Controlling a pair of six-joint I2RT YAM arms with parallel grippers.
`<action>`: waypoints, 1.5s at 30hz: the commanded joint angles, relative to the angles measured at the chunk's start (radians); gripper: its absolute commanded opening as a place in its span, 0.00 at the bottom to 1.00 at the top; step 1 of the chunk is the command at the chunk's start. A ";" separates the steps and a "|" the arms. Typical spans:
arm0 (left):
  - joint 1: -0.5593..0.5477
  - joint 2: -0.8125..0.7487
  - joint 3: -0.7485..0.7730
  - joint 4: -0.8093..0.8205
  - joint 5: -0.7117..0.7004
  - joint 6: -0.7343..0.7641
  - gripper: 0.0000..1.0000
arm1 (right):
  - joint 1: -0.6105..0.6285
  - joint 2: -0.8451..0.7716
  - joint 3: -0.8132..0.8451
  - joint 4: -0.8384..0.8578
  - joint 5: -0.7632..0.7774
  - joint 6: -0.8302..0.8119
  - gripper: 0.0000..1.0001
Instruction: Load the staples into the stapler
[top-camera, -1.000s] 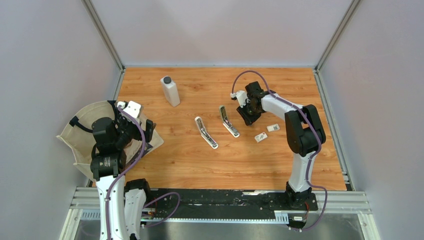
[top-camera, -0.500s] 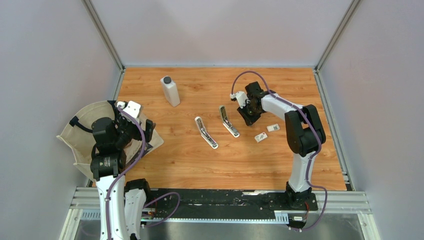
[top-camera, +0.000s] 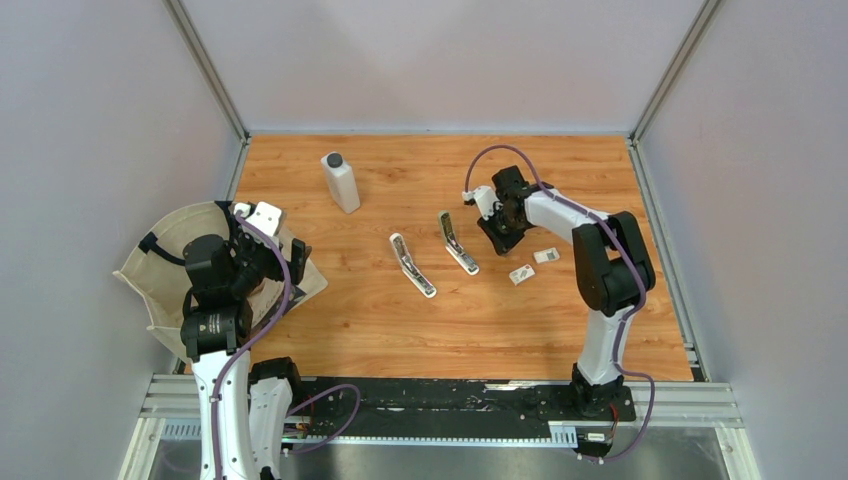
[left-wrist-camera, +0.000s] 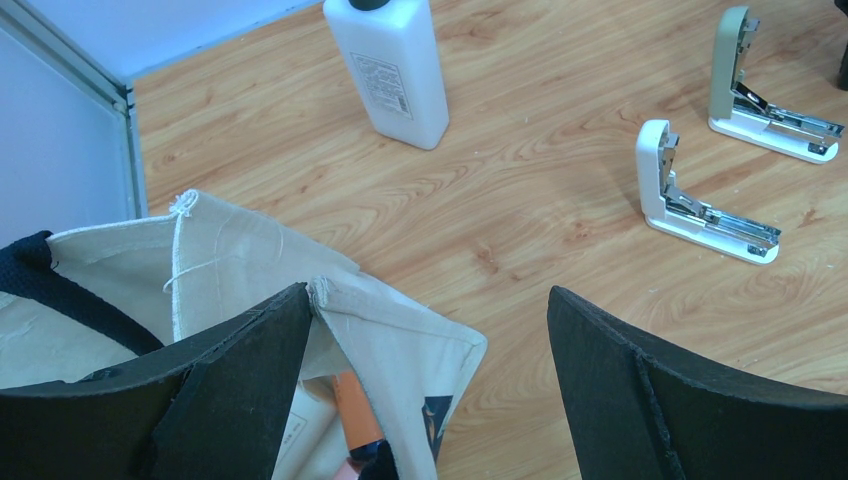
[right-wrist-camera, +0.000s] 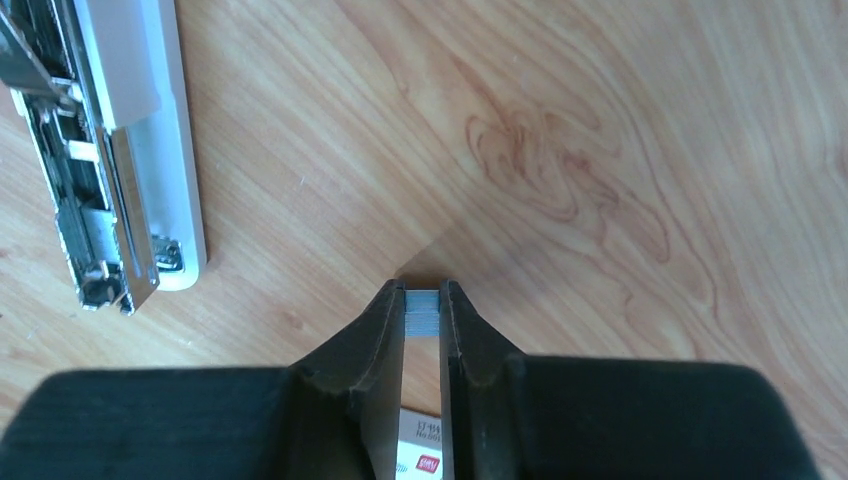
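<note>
Two opened staplers lie mid-table, a white stapler (top-camera: 412, 265) and a green-topped stapler (top-camera: 457, 243). Just beside the latter, we see the right gripper (right-wrist-camera: 424, 297) pinching a strip of staples (right-wrist-camera: 423, 315). A staple box (top-camera: 521, 274) and pale piece (top-camera: 546, 256) lie toward the right edge. A white bottle (top-camera: 340, 182) stands toward the far-left corner. The left gripper (left-wrist-camera: 428, 300), fingers wide, hangs over a canvas bag (left-wrist-camera: 230, 260) holding something orange (left-wrist-camera: 352, 415).

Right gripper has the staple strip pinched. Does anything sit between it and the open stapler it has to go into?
Nothing visible does. The staple strip is pinched in the right gripper, and only table wood shows between it and the open stapler, up to its left in the wrist view.
</note>
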 joint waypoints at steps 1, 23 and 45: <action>0.011 0.002 -0.026 -0.047 -0.005 0.001 0.95 | -0.004 -0.087 -0.010 -0.026 0.006 0.037 0.17; 0.020 0.016 -0.049 -0.010 -0.040 0.007 0.95 | 0.309 -0.250 0.031 0.117 0.072 0.574 0.17; 0.029 0.011 -0.049 -0.006 -0.031 0.005 0.95 | 0.532 -0.139 -0.040 0.242 0.164 0.687 0.17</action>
